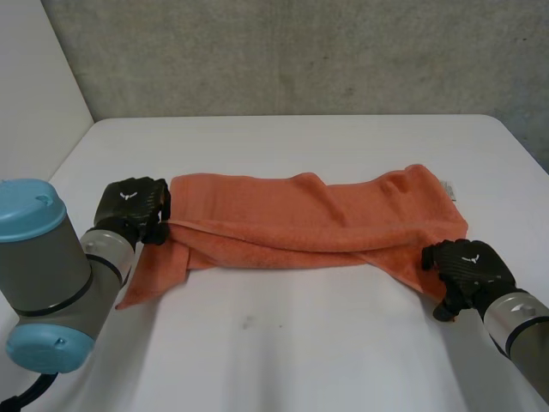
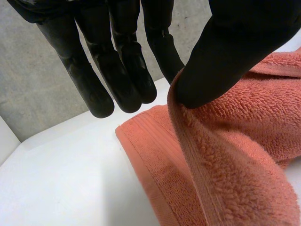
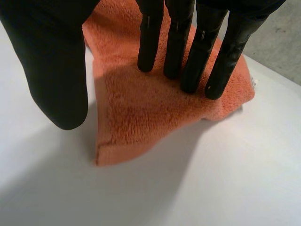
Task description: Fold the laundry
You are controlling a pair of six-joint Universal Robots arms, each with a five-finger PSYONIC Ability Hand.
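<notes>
One towel [image 1: 309, 219] lay stretched across the table [image 1: 300, 343], loosely doubled lengthwise. At the towel's left end my left hand [image 1: 130, 204] was gripping the cloth. Its fingers [image 2: 117, 80] were straight, with a raised edge pinched between thumb and index finger. At the towel's right end my right hand [image 1: 467, 266] was released, fingers [image 3: 188, 47] straight above the corner. I judged the terry soft, light, limp and grippy. It would sag between holds, so I would pinch both end corners through their full thickness.

Towel [image 1: 309, 215] end partly behind right hand [image 1: 467, 268] (head view), white tag [image 1: 448, 190] illegibly small
</notes>
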